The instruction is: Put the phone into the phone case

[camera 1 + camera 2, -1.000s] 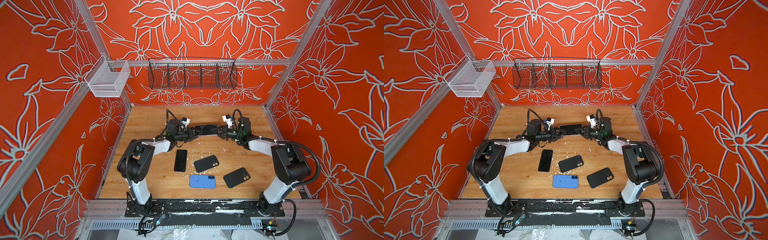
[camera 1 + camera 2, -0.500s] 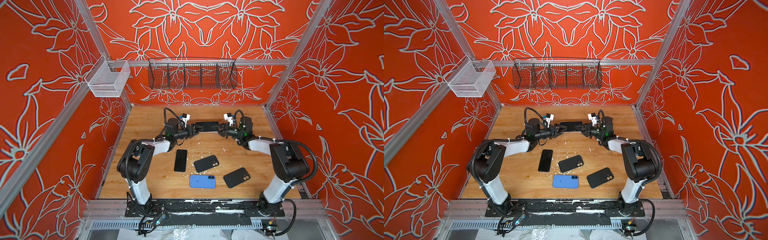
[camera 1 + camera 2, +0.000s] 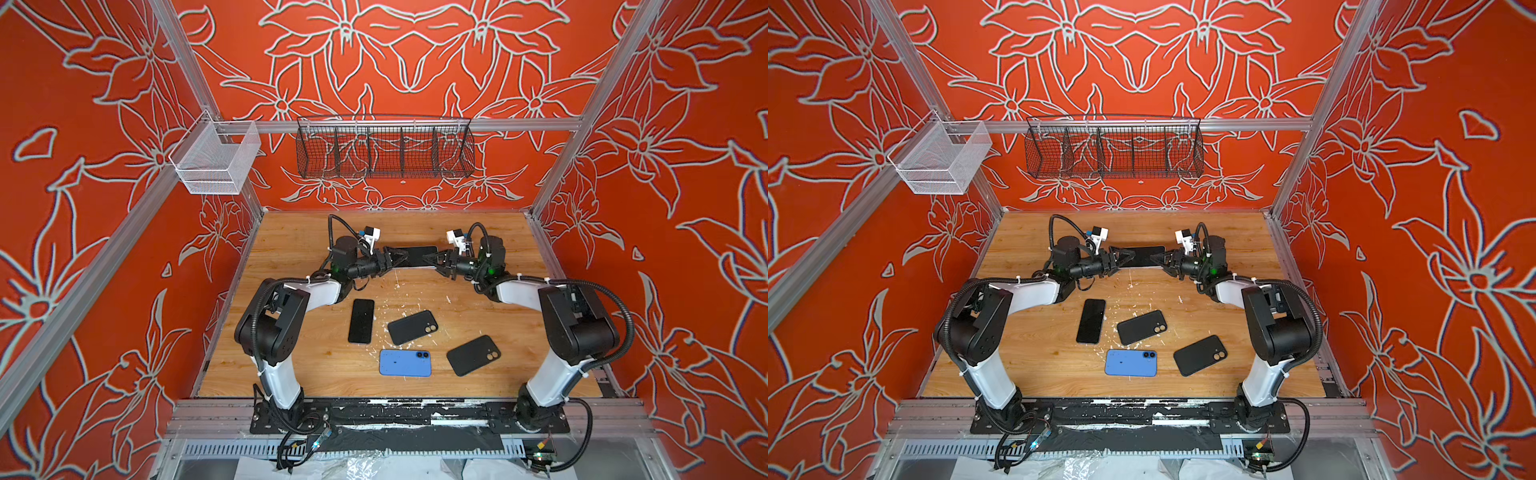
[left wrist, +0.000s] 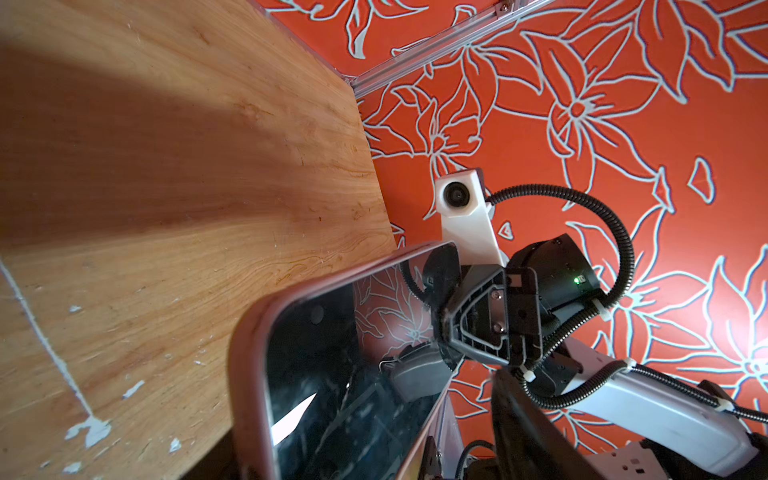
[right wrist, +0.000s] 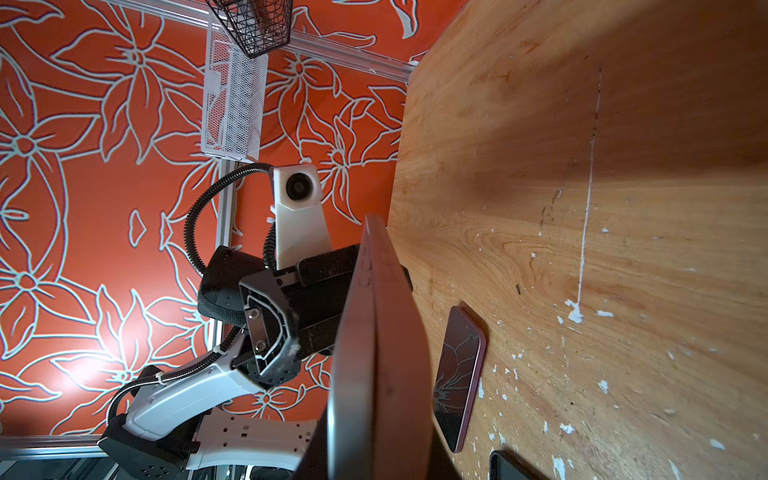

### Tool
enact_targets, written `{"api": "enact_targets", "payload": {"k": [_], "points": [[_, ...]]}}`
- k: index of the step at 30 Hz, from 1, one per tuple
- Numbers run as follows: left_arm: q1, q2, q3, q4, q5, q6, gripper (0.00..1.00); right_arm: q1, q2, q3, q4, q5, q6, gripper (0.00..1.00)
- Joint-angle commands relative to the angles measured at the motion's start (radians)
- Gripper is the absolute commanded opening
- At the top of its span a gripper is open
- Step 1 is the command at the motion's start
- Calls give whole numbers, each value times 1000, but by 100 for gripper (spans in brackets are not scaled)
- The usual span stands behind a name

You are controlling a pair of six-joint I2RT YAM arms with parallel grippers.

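Left gripper (image 3: 400, 258) now stands wider than a second ago, jaws clear of the phone (image 3: 415, 252); right gripper (image 3: 430, 259) alone clamps the other end. Keep that grip firm and level.

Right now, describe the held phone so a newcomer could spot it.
Go to the far end of the table, below the black basket. The phone there is clamped at one end by the right gripper. It alone is held off the table, not lying flat.
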Motion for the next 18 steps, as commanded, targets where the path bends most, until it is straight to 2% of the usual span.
{"api": "enact_targets", "payload": {"k": [1,5,18], "points": [[8,12,40,76,11,-26,76,4,-36,-15,33,-40,4,0],[9,13,43,68,29,-35,73,4,-30,-17,36,-39,4,0],[5,21,31,155,83,-110,39,4,6,-23,2,-35,-41,0]]}}
